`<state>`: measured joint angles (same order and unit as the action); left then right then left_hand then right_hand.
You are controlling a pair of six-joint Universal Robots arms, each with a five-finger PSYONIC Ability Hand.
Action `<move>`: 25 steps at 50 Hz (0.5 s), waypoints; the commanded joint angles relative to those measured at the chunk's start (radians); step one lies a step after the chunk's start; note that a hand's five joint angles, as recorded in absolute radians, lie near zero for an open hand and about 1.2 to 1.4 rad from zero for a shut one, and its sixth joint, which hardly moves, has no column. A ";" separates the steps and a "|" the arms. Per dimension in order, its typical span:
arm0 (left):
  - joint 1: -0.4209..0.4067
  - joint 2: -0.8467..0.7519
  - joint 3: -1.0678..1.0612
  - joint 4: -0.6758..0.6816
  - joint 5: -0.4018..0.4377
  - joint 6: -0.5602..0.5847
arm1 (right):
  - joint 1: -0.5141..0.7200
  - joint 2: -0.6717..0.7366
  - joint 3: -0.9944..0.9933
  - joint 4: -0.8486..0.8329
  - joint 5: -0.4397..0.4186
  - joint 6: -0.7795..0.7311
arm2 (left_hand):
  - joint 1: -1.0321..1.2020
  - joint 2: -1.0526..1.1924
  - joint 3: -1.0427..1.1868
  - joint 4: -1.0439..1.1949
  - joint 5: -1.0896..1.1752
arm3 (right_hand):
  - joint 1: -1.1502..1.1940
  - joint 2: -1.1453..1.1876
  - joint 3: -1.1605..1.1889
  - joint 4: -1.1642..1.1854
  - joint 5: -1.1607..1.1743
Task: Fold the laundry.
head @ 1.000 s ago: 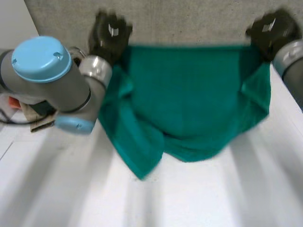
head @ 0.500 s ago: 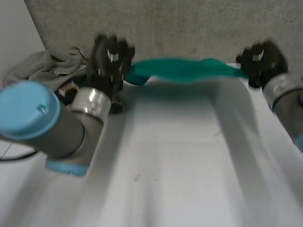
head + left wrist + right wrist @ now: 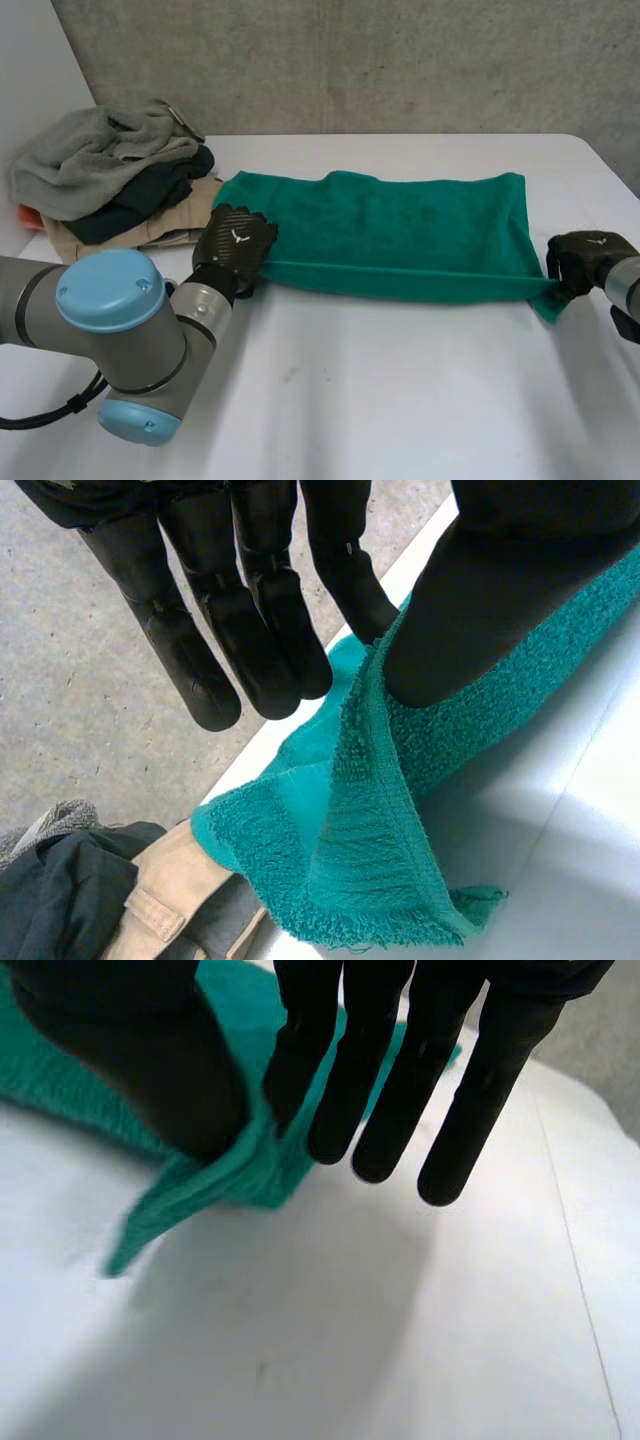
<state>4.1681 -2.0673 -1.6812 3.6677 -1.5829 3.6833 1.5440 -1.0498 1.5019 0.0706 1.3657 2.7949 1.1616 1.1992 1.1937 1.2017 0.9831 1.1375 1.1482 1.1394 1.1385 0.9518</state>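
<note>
A green towel [image 3: 400, 230] lies spread across the white table [image 3: 400, 400], its near edge pulled taut between my two hands. My left hand [image 3: 233, 246] is at the towel's near left corner. In the left wrist view that hand [image 3: 520, 570] pinches the corner of the towel [image 3: 370, 860] between its thumb and one straight finger, and the other fingers [image 3: 260, 610] stay straight. My right hand [image 3: 583, 257] is at the near right corner. In the right wrist view that hand [image 3: 120, 1040] pinches the towel [image 3: 250, 1165] between thumb and a finger.
A pile of clothes sits at the table's back left: a grey garment [image 3: 90, 155] on top, a dark one [image 3: 150, 195] and a beige one [image 3: 150, 232] below. The pile touches the towel's left end. A concrete surface [image 3: 400, 60] lies past the far edge.
Both hands held the towel up in the air, swung it outward, then came down toward the near side. Its far part now lies on the table, the near edge still held up, pinched at both corners.
</note>
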 commanded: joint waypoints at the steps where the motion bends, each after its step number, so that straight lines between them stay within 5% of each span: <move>1: 0.027 -0.010 0.000 -0.003 0.000 -0.002 | -0.019 -0.013 0.020 0.049 -0.040 -0.031 | 0.235 0.197 0.203 0.195 0.239 | 0.259 0.248 0.257 0.258 0.270; 3: 0.033 -0.019 0.001 -0.012 0.000 -0.002 | -0.024 -0.016 0.041 0.046 -0.050 -0.049 | 0.133 0.096 0.101 0.093 0.137 | 0.259 0.248 0.257 0.258 0.270; 5: 0.037 -0.036 0.009 -0.037 -0.002 -0.003 | -0.022 -0.018 0.052 0.046 -0.054 -0.064 | -0.416 -0.453 -0.448 -0.456 -0.412 | 0.259 0.248 0.257 0.258 0.270; 7: 0.041 -0.045 0.014 -0.061 -0.002 -0.008 | -0.021 -0.028 0.064 0.046 -0.060 -0.078 | -0.633 -0.671 -0.665 -0.673 -0.629 | 0.259 0.248 0.257 0.258 0.270; 25: 0.170 -0.085 0.054 -0.199 0.004 -0.101 | -0.022 -0.064 0.081 0.008 -0.054 -0.100 | -0.646 -0.683 -0.678 -0.686 -0.642 | 0.259 0.248 0.257 0.258 0.270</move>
<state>4.3084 -2.1412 -1.6297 3.4696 -1.5804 3.5827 1.5259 -1.1151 1.5896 0.0805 1.3062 2.7019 0.4656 0.4715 0.4765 0.4605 0.2844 1.1386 1.1845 1.1901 1.1994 0.9846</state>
